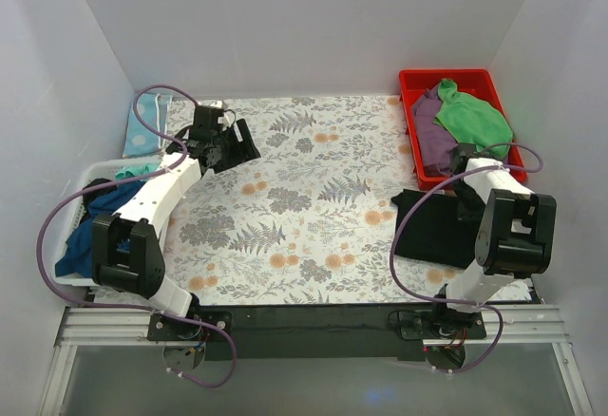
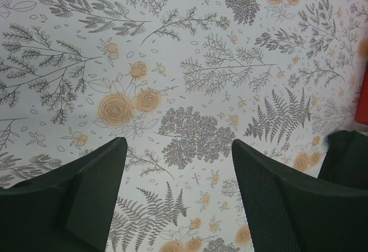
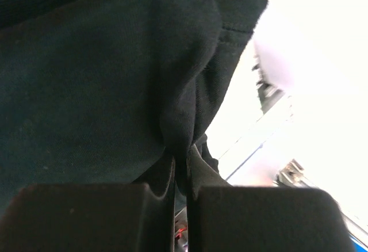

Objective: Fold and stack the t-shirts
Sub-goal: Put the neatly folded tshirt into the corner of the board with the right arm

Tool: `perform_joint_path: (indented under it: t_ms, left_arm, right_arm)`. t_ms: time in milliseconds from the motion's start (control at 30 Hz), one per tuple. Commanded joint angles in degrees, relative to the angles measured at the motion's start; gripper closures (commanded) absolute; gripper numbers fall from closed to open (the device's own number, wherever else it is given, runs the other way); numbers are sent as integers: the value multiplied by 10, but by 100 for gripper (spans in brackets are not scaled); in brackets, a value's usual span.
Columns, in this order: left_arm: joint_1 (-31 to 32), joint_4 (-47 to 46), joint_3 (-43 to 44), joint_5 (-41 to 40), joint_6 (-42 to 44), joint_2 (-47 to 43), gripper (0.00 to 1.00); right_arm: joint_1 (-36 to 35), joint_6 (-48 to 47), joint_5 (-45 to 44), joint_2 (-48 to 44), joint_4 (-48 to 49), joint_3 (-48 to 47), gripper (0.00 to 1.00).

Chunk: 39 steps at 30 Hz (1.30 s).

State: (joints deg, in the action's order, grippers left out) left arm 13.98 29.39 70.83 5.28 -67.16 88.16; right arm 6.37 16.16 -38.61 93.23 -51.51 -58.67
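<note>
The left gripper (image 2: 178, 148) hangs with jaws apart, only white flower-printed tablecloth (image 2: 172, 62) between them. The right gripper (image 3: 181, 168) is clamped on a fold of the soft black cloth t-shirt (image 3: 86, 79), which bunches above its jaws. Folding seems begun; next, that edge needs drawing across flat.

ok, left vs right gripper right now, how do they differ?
The left gripper is open; the right gripper is shut. The left holds nothing, above the floral tablecloth; the right pinches a fold of the black t-shirt. Both are black.
</note>
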Motion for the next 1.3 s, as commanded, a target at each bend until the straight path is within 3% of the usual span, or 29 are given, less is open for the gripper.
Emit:
perform_joint_path:
  t_ms: [0,333,700,733,767,1033,1267]
  left_arm:
    - [-3,-13,-10,-4,-3,-39,28]
    - [-3,-18,-15,15,-8,-35,28]
    - [-3,-20,-25,18,-3,-39,28]
    - [-3,-19,-25,17,-2,-40,28]
    - [-3,-18,-25,14,-2,-40,28]
    - [-3,-16,-21,17,2,-32,28]
    - [-3,-15,-27,11,2,-34,28]
  right_arm:
    - [17,18,-103,42,-6,-47,99]
    - [83,22,-139,121,-4,-114,99]
    - [106,5,-182,196,29,-201,99]
    - [106,11,-189,201,24,-209,95]
    - [107,21,-191,208,15,-226,81]
    - [107,55,-194,175,-15,-230,60]
    - [71,63,-175,102,-23,-224,61]
